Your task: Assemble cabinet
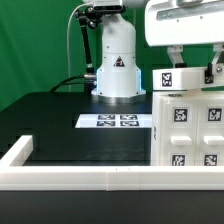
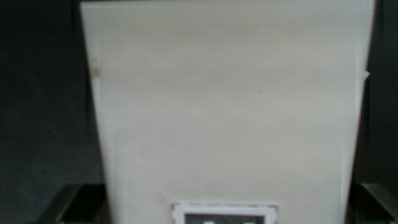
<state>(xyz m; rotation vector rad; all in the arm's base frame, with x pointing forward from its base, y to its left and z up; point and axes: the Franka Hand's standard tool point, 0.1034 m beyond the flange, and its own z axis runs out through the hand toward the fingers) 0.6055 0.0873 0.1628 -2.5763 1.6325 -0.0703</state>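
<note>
While the gripper (image 1: 195,66) straddled the white panel on top of the cabinet (image 1: 190,128), which stood at the exterior view's right beside the rail (image 1: 70,178), its fingers might have pinched or only flanked it; I could not tell. Squaring the panel and pressing straight down seemed wise. The marker board (image 1: 118,121) and arm base (image 1: 115,70) stood well apart, obstructing nothing.

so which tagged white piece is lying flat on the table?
The marker board, the thin strip in front of the robot base. The cabinet, also tagged, stands tall at the exterior view's right.
</note>
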